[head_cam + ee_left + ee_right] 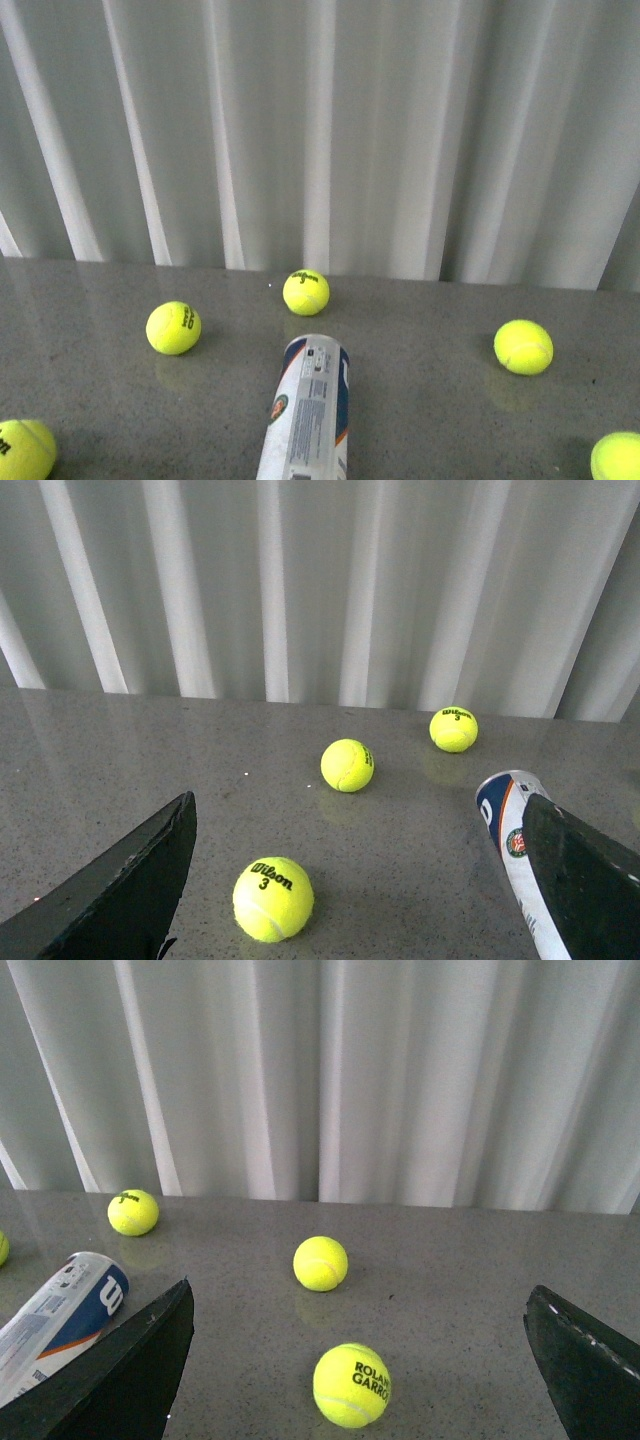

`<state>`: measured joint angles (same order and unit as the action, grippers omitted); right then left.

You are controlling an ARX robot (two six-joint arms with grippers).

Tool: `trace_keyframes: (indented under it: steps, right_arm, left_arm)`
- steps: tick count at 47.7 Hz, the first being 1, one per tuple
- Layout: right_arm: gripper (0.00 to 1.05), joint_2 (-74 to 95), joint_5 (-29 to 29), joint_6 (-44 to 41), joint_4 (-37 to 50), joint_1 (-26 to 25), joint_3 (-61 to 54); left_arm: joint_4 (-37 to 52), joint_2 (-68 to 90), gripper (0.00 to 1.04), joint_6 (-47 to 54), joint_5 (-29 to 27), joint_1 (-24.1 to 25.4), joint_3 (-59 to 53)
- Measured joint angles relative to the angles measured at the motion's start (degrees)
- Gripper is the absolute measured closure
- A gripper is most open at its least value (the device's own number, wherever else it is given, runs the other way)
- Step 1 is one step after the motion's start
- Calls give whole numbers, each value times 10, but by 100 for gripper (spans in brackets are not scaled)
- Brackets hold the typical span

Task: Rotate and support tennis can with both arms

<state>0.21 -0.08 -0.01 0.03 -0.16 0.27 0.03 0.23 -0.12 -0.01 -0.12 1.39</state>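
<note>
Left gripper (357, 805) and right gripper (360, 1288) each hang with flat, black, rough-edged fingers (130, 890) spread wide, clasping nothing; the can (305, 410), a smooth labelled cylinder, lies on its side on the speckled grey table (440, 420), partly hidden behind one finger of each gripper; its long axis runs away from the robot, round end toward the curtain, leaning slightly right; fuzzy yellow balls (173, 328) lie well apart on both sides of the can; the far ball (306, 292) sits just beyond the can's end; behind hangs a white pleated curtain (400, 130).

Near end of tennis can (308, 410) off-frame
</note>
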Motion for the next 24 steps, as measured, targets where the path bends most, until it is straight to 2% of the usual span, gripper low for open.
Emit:
trace_keyframes:
  steps: [24]
  right_arm:
    - [7,0,0,0,0,0,0]
  left_arm:
    - [0,0,7,0,0,0,0]
